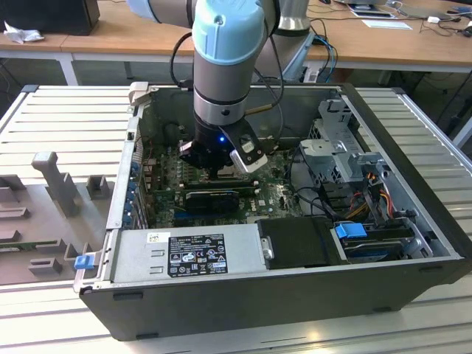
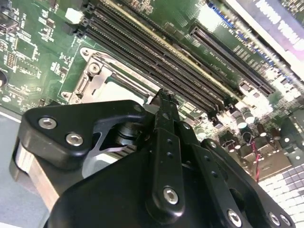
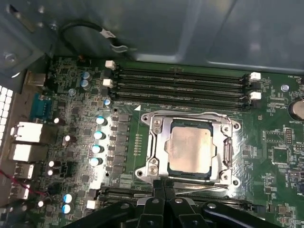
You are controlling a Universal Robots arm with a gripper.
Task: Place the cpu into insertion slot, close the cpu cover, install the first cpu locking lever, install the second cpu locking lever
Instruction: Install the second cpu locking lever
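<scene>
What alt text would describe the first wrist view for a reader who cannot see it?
The cpu lies in the insertion slot with the cpu cover closed around it. The closed pincer sits at the socket's edge, on the green motherboard.

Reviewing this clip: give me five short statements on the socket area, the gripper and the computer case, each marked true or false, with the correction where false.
1. The cpu lies in the insertion slot. True.
2. The cpu cover stands raised open. False: in the first wrist view it lies flat, framing the chip.
3. The gripper holds the cpu. False: its fingers are shut together with nothing between them, at the socket's edge.
4. In the exterior view the arm reaches down into the open computer case. True.
5. The four long memory slots beside the socket are filled with modules. False: they show empty.
</scene>
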